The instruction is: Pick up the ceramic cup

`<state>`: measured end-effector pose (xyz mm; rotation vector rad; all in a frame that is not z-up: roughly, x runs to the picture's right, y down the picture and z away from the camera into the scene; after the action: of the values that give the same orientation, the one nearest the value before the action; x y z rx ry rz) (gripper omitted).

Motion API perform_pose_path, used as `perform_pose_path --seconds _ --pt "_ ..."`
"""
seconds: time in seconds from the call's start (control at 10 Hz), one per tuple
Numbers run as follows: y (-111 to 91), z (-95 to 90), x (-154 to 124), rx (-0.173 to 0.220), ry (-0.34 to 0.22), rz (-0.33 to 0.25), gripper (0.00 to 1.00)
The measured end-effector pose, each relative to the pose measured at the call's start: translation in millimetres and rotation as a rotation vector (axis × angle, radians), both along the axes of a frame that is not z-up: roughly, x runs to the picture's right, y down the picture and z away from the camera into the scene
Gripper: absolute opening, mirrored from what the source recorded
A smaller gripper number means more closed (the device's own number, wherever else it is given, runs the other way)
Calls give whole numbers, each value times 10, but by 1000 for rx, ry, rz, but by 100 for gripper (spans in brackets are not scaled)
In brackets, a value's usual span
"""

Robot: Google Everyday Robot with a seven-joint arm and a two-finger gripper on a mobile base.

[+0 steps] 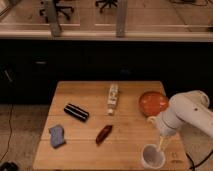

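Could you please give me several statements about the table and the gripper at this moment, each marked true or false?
1. The ceramic cup stands near the table's front right corner. True.
2. The gripper hangs over the blue object. False: it is at the ceramic cup's rim, on the right side.
3. The orange bowl sits behind the ceramic cup, nearer the table's far edge. True.
4. The black rectangular object lies inside the orange bowl. False: it lies on the table's left half.
5. The dark red object is stacked on the blue object. False: they lie apart.
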<state>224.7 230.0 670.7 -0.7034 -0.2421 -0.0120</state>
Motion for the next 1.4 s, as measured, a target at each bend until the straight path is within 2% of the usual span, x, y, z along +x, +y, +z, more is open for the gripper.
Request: perform_pose_path --seconds 0.3,0.8,1.0,1.2,1.4 --pt "291 178 -191 -29 -30 -9 80" --pt "561 295 -315 -52 -54 -9 79" --pt "578 302 -307 -45 -52 -14 65" --pt "572 306 -286 -34 -50 -17 41" --pt "569 309 -271 -29 -51 -17 25"
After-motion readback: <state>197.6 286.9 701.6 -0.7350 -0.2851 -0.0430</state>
